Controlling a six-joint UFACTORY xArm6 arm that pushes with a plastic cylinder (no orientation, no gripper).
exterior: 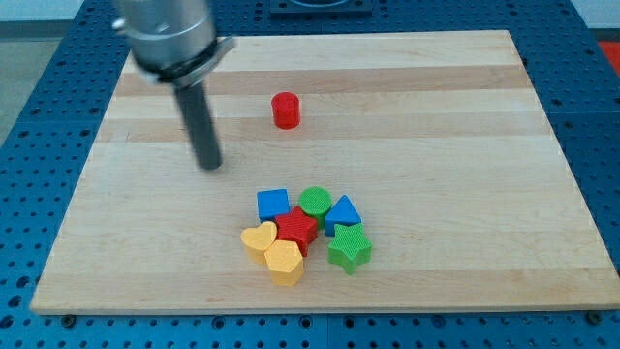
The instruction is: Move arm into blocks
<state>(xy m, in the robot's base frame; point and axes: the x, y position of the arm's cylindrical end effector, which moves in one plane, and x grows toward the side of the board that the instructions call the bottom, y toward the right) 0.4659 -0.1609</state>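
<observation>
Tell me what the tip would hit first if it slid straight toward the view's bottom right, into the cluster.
Likely the blue block: it lies nearest my tip, at the cluster's upper left, with bare board between. The green round block sits just beyond. The red cylinder is off that line.

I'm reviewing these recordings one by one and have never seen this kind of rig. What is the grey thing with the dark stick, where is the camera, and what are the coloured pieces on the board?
The grey cylinder is the end of a robot arm; the dark rod below it ends in my tip, which pushes things and holds nothing. The single camera looks down on a wooden board. A red cylinder stands alone near the top. Lower, seven blocks cluster: blue cube, green cylinder, blue triangle, red star, green star, yellow heart and another yellow block. My tip is up-left of the cluster, touching nothing.
</observation>
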